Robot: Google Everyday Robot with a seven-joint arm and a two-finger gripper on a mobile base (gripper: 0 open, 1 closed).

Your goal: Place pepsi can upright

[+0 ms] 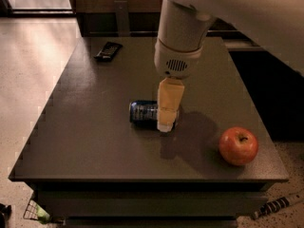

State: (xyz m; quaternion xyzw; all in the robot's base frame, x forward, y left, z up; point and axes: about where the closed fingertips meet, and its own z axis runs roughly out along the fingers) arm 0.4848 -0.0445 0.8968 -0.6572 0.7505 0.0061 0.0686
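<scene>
The pepsi can (144, 113), dark blue with white print, lies on its side near the middle of the dark table (85, 127). My gripper (167, 123) hangs down from the white arm directly over the can's right end and covers that end. Its cream fingers (169, 103) point down at the table.
A red apple (238, 146) sits at the table's front right. A flat black remote-like object (108, 51) lies at the back left corner. A dark wall and ledge run behind the table. The floor lies to the left.
</scene>
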